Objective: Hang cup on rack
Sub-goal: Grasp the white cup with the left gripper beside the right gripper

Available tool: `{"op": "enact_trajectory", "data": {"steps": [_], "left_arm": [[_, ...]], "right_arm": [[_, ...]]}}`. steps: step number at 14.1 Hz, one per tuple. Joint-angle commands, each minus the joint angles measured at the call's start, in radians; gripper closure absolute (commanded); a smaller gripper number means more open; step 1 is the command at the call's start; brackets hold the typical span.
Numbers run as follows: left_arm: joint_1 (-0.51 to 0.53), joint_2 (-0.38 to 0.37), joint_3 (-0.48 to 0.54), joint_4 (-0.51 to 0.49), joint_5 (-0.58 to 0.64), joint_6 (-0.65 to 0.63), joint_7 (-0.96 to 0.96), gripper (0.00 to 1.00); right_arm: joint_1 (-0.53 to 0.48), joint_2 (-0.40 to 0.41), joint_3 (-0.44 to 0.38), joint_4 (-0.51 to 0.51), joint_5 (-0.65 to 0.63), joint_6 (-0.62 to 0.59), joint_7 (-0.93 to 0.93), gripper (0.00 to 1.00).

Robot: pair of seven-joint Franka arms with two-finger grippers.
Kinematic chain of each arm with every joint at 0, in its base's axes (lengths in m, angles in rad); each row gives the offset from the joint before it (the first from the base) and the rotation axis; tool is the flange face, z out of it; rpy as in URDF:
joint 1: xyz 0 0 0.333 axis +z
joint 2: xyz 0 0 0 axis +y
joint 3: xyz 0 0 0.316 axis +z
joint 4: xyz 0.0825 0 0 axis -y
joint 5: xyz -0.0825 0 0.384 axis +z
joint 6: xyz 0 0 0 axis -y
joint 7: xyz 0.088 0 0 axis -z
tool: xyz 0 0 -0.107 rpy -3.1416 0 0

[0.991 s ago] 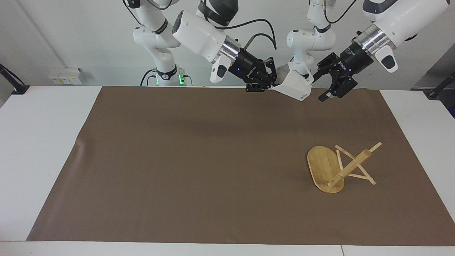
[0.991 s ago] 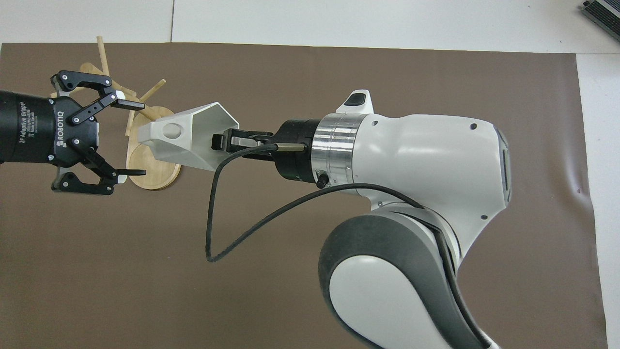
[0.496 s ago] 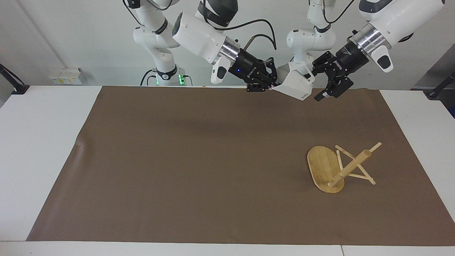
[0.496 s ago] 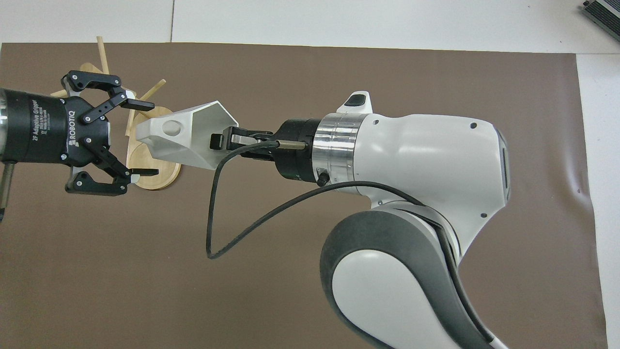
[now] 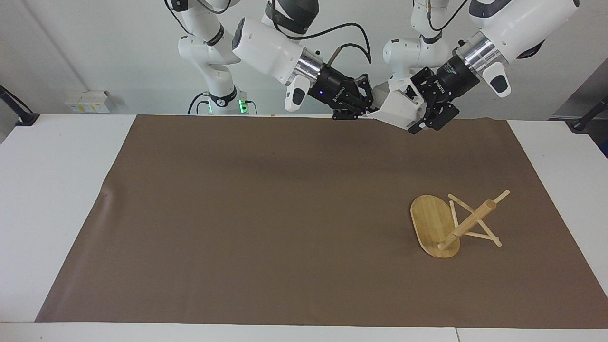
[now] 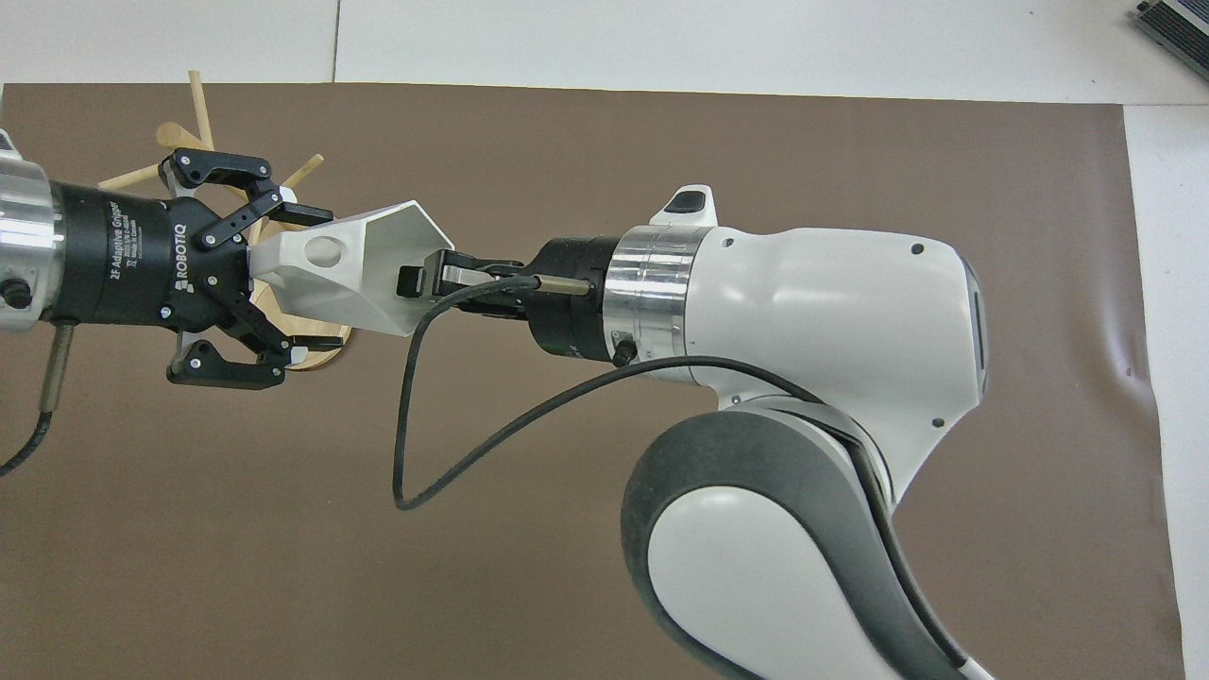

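Note:
My right gripper (image 5: 366,112) is shut on the rim of the white faceted cup (image 5: 398,107) and holds it in the air over the mat's edge nearest the robots. The cup lies sideways, with its pierced handle (image 6: 326,251) toward my left gripper (image 5: 422,119). That gripper is open, with its fingers on either side of the cup's handle end. The overhead view shows the right gripper (image 6: 423,280), the cup (image 6: 378,274) and the left gripper (image 6: 316,280). The bamboo rack (image 5: 441,223) stands upright on the mat toward the left arm's end. In the overhead view the rack (image 6: 196,104) is mostly hidden under the left gripper.
A brown mat (image 5: 266,213) covers most of the white table (image 5: 52,190). A black cable (image 6: 416,425) loops from the right wrist.
My left gripper has moved in toward the cup, and its open fingers now sit on either side of the handle end. The right gripper and cup have barely shifted.

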Motion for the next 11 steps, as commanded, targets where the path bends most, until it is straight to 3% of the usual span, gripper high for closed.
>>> {"op": "enact_trajectory", "data": {"steps": [1,3,6,10,11], "left_arm": [[-0.018,-0.027,0.009,-0.038,-0.016,0.031,-0.021,0.05],[-0.018,-0.027,0.009,-0.034,-0.014,0.032,-0.03,0.47],[-0.015,-0.025,0.009,-0.028,-0.014,0.032,-0.035,1.0],[-0.007,-0.025,0.009,-0.025,-0.013,0.034,-0.055,1.0],[-0.004,-0.022,0.009,-0.022,-0.01,0.035,-0.078,1.0]], "right_arm": [[-0.005,-0.002,0.016,-0.004,0.025,0.027,0.002,1.0],[-0.005,-0.002,0.016,-0.004,0.025,0.027,0.002,1.0],[-0.005,-0.002,0.016,-0.004,0.025,0.027,0.002,1.0],[-0.005,-0.002,0.016,-0.005,0.019,0.027,0.005,1.0],[-0.005,-0.003,0.014,-0.005,0.01,0.027,0.002,0.93]]}}
